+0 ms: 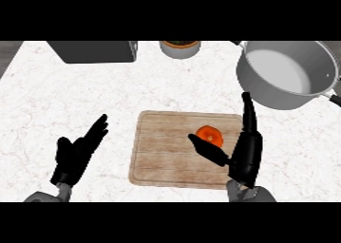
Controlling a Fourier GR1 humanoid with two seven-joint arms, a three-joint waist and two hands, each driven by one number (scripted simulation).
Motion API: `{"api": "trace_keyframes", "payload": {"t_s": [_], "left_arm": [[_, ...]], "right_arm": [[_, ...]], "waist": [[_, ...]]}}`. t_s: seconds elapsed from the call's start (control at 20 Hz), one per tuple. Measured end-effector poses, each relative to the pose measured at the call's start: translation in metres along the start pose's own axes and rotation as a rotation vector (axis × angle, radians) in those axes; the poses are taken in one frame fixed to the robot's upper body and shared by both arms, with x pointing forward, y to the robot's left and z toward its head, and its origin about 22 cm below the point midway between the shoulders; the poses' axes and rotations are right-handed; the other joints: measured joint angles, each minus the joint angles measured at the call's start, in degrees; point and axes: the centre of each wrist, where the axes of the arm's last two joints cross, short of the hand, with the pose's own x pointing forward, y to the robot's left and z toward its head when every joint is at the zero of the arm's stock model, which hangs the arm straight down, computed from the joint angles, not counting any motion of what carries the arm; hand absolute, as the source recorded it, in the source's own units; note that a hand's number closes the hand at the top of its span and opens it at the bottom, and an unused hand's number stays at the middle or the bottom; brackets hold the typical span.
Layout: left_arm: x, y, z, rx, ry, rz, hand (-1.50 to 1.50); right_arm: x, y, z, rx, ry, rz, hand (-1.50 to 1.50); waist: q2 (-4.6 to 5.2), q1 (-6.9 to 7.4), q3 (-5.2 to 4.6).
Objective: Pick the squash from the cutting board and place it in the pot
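Observation:
A small orange squash [211, 135] lies on the wooden cutting board [162, 152], right of the board's middle. My right hand [244, 152] is open over the board's right edge, fingers straight and pointing away, thumb reaching leftward across the squash's lower part. The squash sits in the gap between thumb and fingers, not enclosed. The grey metal pot [288, 73] stands at the upper right, tilted in view, with nothing showing inside. My left hand [76, 154] rests open on the counter, left of the board.
A dark grey box-like appliance [96, 50] stands at the back left. A small round container [180, 47] with an orange top sits at the back centre. The pot's black handle [339, 100] sticks out at the right edge. The counter is white marble.

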Motion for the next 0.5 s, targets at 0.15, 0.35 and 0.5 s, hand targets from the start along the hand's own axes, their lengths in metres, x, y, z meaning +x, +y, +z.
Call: {"api": "trace_keyframes", "payload": {"t_s": [0.15,0.35,0.5], "left_arm": [[0.002,0.002,-0.005,-0.014,-0.003,-0.003,0.0],[-0.002,0.004,-0.007,-0.025,-0.009,-0.005,0.0],[-0.002,0.001,-0.01,-0.034,-0.015,-0.007,0.0]], "right_arm": [[0.024,-0.007,-0.003,0.028,0.093,0.007,-1.5],[0.045,-0.011,-0.008,0.073,0.215,0.023,-1.5],[0.046,-0.009,-0.011,0.162,0.314,0.056,-1.5]], "waist": [[0.13,0.52,0.09],[0.35,1.42,0.22],[0.53,1.83,0.29]]}}
